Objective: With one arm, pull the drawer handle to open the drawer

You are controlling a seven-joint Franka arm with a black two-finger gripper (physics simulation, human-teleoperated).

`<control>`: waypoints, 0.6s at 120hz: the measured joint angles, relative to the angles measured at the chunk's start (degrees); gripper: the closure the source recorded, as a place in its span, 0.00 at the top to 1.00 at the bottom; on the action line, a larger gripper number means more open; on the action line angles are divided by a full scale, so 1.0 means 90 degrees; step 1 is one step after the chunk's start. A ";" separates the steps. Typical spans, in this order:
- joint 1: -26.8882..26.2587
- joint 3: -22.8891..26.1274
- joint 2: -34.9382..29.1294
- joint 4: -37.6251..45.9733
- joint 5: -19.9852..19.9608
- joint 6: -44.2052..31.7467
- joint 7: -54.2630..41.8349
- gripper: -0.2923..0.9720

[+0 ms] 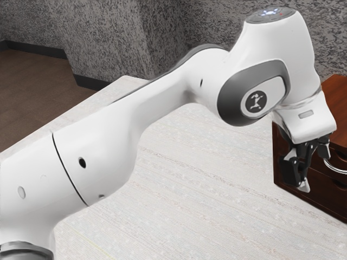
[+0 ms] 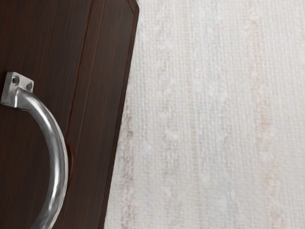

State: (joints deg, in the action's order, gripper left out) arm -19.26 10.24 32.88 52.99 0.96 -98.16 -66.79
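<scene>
A dark wooden drawer cabinet [image 1: 331, 189] stands on the pale table at the exterior view's right edge. Its curved silver handle [image 1: 332, 163] juts from the drawer front. My black gripper [image 1: 310, 166] hangs open just in front of that drawer front, beside the handle, with nothing between its fingers. In the wrist view the dark drawer front [image 2: 47, 57] lies beneath my hand, and the silver handle [image 2: 53, 152] arcs over it from a screwed mounting plate [image 2: 18, 87].
The light textured tabletop [image 1: 217, 184] stretches wide in front of the cabinet. A speckled grey wall [image 1: 135, 32] rises behind it, with brown floor [image 1: 32, 86] at the exterior view's left. My white arm crosses over most of the table.
</scene>
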 joint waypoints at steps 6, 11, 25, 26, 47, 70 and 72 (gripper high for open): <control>-0.0067 -0.0006 0.0110 -0.0150 0.0003 0.0000 0.0049 0.77; -0.0116 -0.0016 0.0184 -0.0226 0.0005 -0.0014 0.0087 0.77; -0.0176 -0.0027 0.0304 -0.0290 0.0038 -0.0105 0.0179 0.77; -0.0177 -0.0028 0.0308 -0.0292 0.0045 -0.0112 0.0185 0.77; -0.0174 -0.0049 0.0326 -0.0299 0.0158 -0.0264 0.0293 0.77; -0.0174 -0.0048 0.0326 -0.0291 0.0188 -0.0362 0.0380 0.70; -0.0174 -0.0047 0.0326 -0.0293 0.0189 -0.0368 0.0386 0.69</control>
State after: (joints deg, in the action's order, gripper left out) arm -20.83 9.81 35.82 50.35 2.66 -101.47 -63.32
